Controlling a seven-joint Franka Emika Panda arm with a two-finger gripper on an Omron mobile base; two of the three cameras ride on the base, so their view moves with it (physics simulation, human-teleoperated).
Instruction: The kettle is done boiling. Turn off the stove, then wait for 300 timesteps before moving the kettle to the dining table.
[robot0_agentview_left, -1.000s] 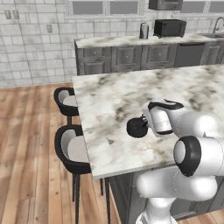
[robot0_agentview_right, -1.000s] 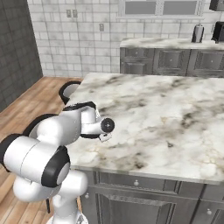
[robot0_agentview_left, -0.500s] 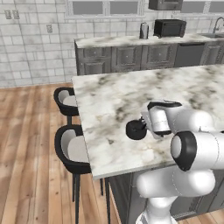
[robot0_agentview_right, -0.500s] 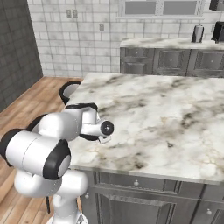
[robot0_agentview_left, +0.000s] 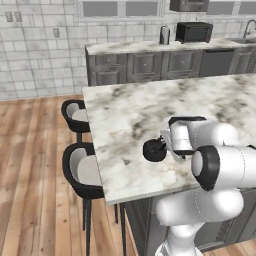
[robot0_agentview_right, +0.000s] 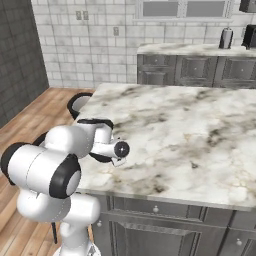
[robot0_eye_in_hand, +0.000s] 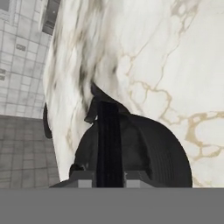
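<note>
Kettle held over the dining-table counter

The jaws grip the kettle (robot0_agentview_left: 155, 150) by its handle, well in from the dining table (robot0_agentview_left: 130, 110) counter's edges; releasing it there would likely leave it standing.

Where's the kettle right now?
The kettle is at the dining table, well in from its edges, its handle in the shut gripper.
</note>
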